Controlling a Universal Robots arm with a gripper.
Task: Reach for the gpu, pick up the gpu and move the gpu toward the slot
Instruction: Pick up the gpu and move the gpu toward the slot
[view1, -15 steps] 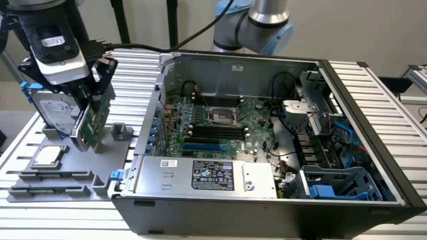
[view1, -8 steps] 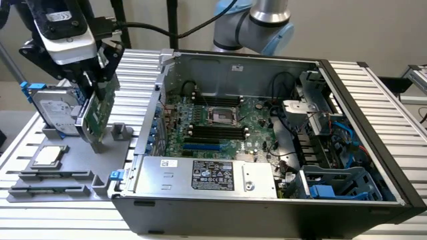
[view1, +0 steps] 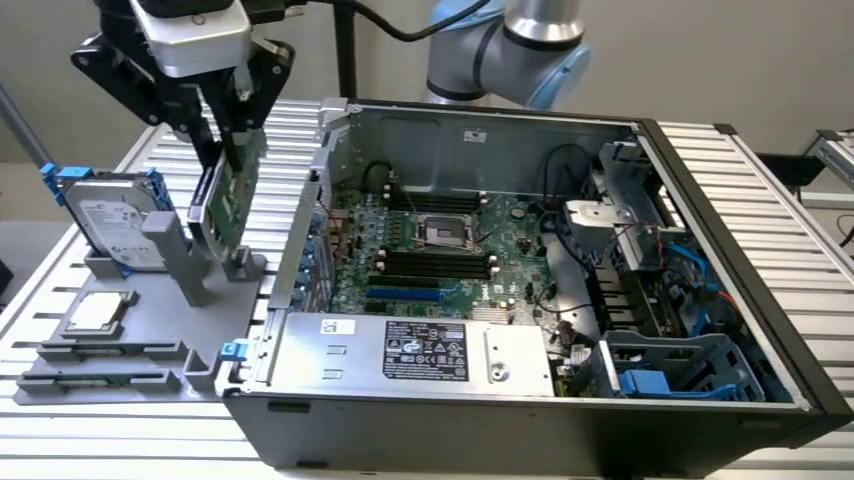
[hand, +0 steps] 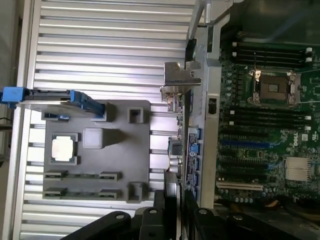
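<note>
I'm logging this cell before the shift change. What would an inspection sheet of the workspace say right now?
Surface: ribbed metal table, grey holder tray on it.
Job's things: green card upright, lifted above the tray, beside the open computer case.
Clutter: hard drive standing in the tray; square chip lying flat.
Grippers: gripper closed on the card's top edge.
Cables: black cable by the arm; blue and black wires inside the case.
Surroundings: plain wall; black upright pole behind the table, metal frame at the right.

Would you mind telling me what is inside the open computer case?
Inside the computer case a green motherboard lies with an empty processor socket, cables and a blue drive cage. The silver power supply hides whatever lies beneath it.
</note>
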